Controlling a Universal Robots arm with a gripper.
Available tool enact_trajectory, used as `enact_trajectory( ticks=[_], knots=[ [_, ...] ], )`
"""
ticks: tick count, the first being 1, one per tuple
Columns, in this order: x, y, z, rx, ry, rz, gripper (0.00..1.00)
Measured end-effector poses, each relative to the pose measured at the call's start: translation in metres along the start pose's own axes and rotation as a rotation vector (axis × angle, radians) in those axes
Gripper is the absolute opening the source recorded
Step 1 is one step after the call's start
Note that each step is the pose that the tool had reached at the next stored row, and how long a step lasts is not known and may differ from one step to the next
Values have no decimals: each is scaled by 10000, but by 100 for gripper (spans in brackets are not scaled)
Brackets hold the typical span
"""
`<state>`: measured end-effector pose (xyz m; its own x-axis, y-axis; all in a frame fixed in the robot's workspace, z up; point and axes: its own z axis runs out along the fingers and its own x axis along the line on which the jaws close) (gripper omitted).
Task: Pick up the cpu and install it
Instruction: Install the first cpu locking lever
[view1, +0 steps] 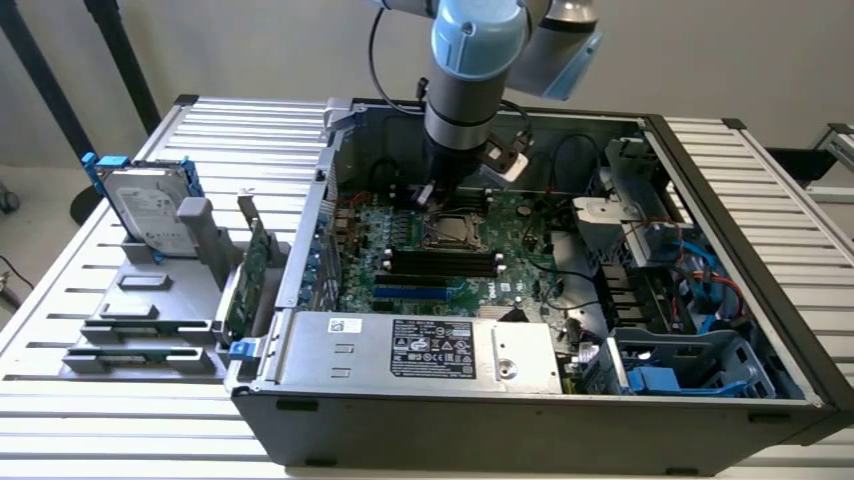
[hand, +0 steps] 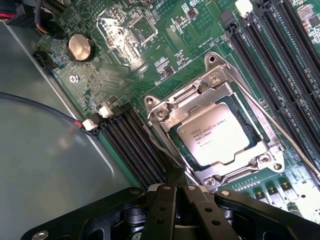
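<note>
Gripper (hand: 176, 192) closed, holding nothing, hovering just beside the socket (hand: 216, 132) on the motherboard (hand: 150, 65). The cpu (hand: 214, 136) sits seated in the socket frame, silver top up.

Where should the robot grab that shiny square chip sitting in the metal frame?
Probably by two opposite edges, coming straight down from above. The cpu lies flat in its socket, with the metal frame close around it, so nothing can slide in sideways. Its edges leave little room, so the grip must be narrow.
</note>
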<state>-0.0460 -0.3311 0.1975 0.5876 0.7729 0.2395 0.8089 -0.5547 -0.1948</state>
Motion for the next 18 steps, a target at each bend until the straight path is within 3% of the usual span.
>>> enact_trajectory(
  ticks=[10, 18],
  knots=[
    [26, 39, 5, 8, -28, 8, 11],
    [38, 58, 9, -22, -106, 18, 11]
  ],
)
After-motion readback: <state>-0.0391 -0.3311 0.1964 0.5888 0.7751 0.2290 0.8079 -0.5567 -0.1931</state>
